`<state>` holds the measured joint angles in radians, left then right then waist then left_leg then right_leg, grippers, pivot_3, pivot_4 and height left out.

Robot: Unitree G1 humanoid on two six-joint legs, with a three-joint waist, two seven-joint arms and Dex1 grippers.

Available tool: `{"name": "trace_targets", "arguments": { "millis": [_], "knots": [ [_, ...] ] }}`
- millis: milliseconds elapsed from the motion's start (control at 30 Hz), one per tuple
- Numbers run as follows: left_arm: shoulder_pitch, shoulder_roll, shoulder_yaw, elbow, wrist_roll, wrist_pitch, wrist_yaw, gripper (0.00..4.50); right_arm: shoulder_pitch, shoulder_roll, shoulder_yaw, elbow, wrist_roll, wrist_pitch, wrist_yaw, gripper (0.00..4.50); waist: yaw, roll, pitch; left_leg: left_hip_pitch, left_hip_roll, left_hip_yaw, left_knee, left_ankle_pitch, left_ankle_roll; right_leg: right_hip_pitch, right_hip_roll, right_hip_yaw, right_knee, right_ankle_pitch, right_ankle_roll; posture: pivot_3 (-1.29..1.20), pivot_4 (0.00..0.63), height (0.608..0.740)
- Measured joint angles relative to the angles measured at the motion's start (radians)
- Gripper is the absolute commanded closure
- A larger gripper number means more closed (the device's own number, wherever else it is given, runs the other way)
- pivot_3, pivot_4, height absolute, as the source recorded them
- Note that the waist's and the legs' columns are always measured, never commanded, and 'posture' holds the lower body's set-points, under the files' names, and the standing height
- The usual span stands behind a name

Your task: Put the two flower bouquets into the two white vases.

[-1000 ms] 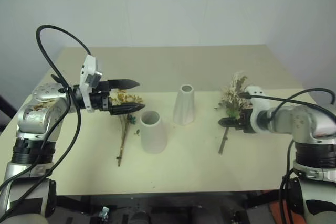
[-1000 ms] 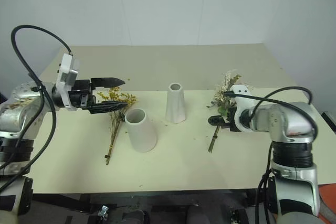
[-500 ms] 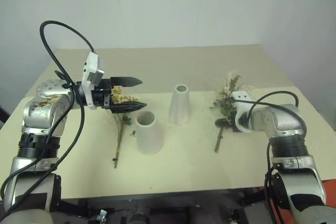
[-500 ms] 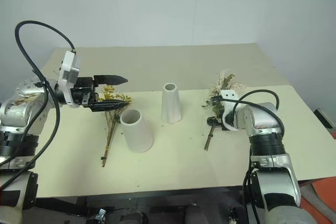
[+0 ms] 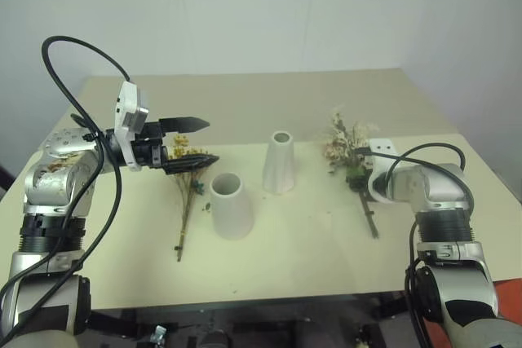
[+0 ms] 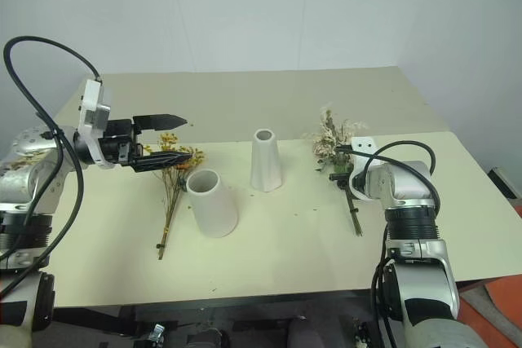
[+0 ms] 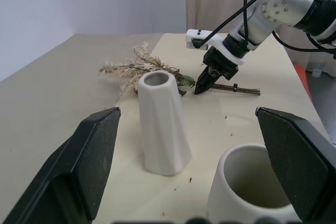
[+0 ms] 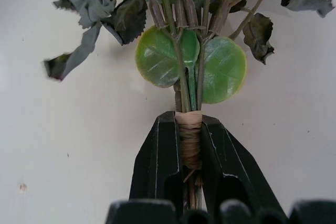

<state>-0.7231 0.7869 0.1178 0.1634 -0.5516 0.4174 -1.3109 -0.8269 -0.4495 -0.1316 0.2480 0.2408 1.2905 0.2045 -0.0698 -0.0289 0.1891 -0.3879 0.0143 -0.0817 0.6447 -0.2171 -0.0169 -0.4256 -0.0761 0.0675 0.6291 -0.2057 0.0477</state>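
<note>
My right hand [image 8: 191, 145] now has its fingers clamped on the wrapped stems of the cream bouquet [image 5: 349, 148]; a second ago they stood apart around it. The bouquet now lies turned on the surface [image 5: 326, 242], its stem end swung toward my right.

tabletop [image 5: 310, 242]: pale cream | short vase [image 5: 230, 204], tall vase [image 5: 280, 162]: matte white | left bouquet [image 5: 189, 170]: yellow blooms, brown stems | right bouquet [image 5: 347, 146]: cream sprigs, green leaves, tan-wrapped stems | fingers [image 8: 157, 166]: black

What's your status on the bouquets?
Right end effector shut on cream bouquet stems. Left end effector open above yellow bouquet. Both vases, short and tall, empty.
</note>
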Motion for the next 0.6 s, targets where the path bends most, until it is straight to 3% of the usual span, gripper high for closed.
{"name": "trace_targets", "arguments": {
  "millis": [100,267,600],
  "knots": [
    [0.030,0.013,0.034,-0.021,-0.003,0.005,0.018,0.00,0.030,0.026,-0.080,-0.071,0.007,-0.076,-0.022,4.25,0.000,0.001,0.001,-0.002,0.000,0.000,0.000,0.000,0.000,-0.002,0.000,0.000,0.000,0.000,0.000,0.00,0.150,0.740],
    [0.047,0.015,0.083,-0.069,-0.039,0.026,0.046,0.00,0.075,0.109,-0.187,-0.235,0.021,-0.357,-0.039,4.25,-0.001,0.001,0.001,-0.001,0.000,0.000,-0.001,0.000,0.000,-0.002,0.000,0.000,0.000,0.000,0.000,0.00,0.150,0.740],
    [0.068,0.031,0.134,-0.083,-0.117,0.090,0.064,0.00,0.051,0.239,-0.238,-0.278,0.261,-0.690,0.174,4.25,-0.003,0.002,0.001,0.000,0.001,0.000,-0.001,0.000,0.000,-0.002,0.000,0.000,0.001,0.000,0.000,0.00,0.150,0.740]
  ]
}}
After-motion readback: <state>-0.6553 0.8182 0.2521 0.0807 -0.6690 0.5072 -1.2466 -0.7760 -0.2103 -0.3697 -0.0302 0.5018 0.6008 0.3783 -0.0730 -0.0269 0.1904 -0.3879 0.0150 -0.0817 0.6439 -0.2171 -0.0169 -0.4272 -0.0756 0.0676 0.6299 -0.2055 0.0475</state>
